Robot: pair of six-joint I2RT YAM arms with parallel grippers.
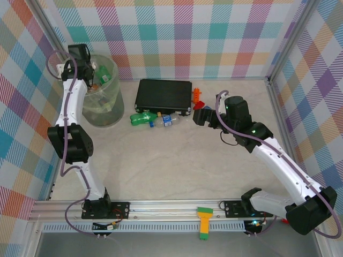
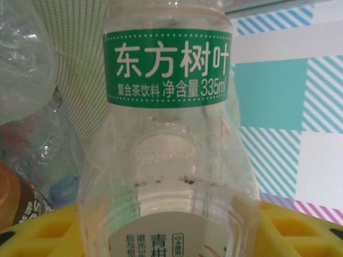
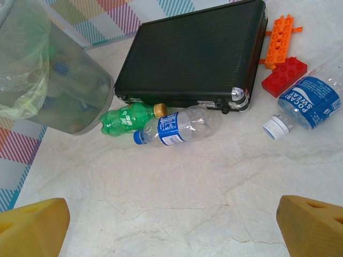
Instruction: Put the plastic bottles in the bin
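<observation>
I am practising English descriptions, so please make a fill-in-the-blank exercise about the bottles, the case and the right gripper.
The clear bottle beside the green bottle has a ____ label.
The flat case behind them is ____ in colour.
The right gripper has its jaws wide ____.
The toy brick beside the orange piece is ____.
Missing words: blue; black; open; red.
</observation>
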